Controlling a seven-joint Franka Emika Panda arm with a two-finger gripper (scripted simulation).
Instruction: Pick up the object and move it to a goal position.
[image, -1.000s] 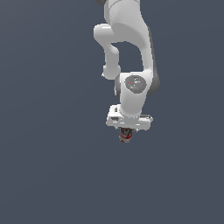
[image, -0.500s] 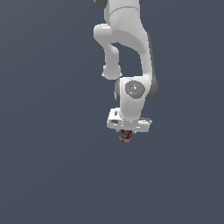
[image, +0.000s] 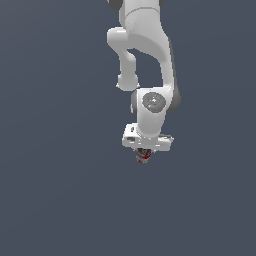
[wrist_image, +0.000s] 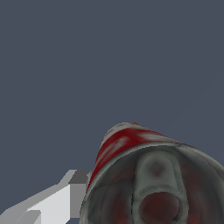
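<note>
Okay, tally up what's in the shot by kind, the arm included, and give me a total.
Tin cans: 1, the red and white can held in the claw
Robot arms: 1, the white arm
Total: 2

Open room all around the can (image: 144, 156)

One robot arm (image: 150, 60), one gripper (image: 145, 152), one red-and-white can (wrist_image: 144, 183), one plain grey floor (image: 50, 175)
</note>
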